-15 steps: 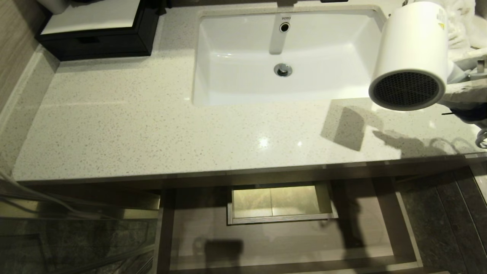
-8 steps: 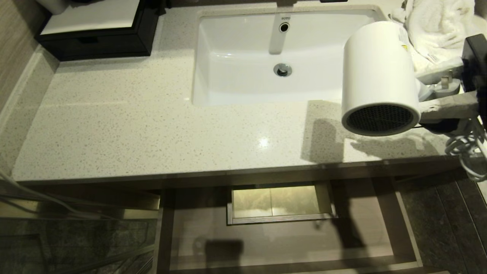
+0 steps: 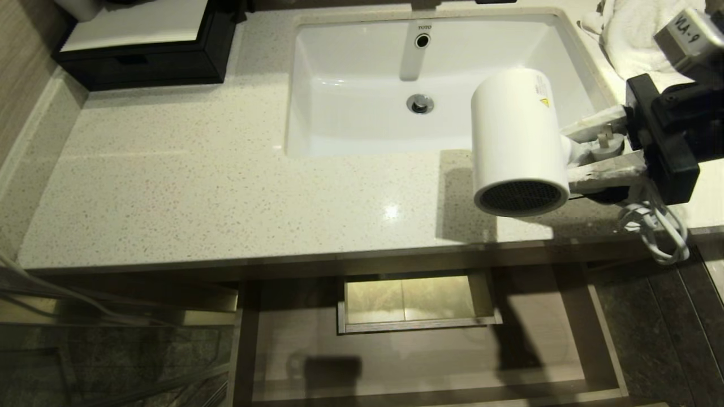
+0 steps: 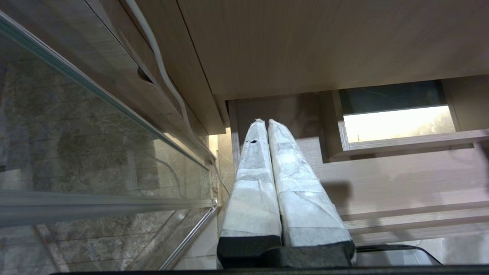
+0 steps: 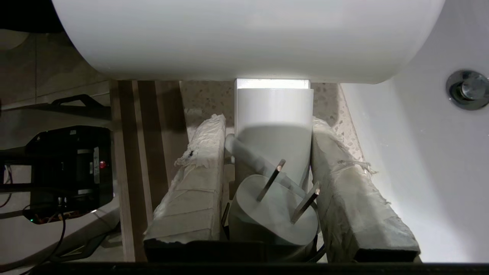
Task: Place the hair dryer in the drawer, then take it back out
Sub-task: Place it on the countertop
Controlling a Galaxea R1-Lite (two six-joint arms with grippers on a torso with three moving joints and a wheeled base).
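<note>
Head view: right gripper (image 3: 588,155) comes in from the right, fingers clamped on the short handle of the hair dryer (image 3: 517,141). Barrel hangs in the air over the front right corner of the sink (image 3: 350,85) and the speckled countertop (image 3: 198,186), mesh end facing forward and down, yellow triangle label up top. Grey-white cord (image 3: 656,234) loops down off the counter's front edge below the gripper. White towel (image 3: 633,34) lies at the back right of the counter; black box (image 3: 153,51) at the back left.

Drawer (image 3: 430,362) stands pulled out below the counter, wood-grain floor bare, boxed cut-out (image 3: 416,302) at mid-back. Dryer is above and to the right of it, well apart.

Right wrist view: both wrapped fingers (image 5: 195,183) press the handle's sides; the white plug (image 5: 273,214) sits wedged between them, two prongs sticking up.

Left wrist view: left gripper (image 4: 263,124) hangs beside the open drawer, low by a glass panel (image 4: 76,152), fingers together, nothing between them.
</note>
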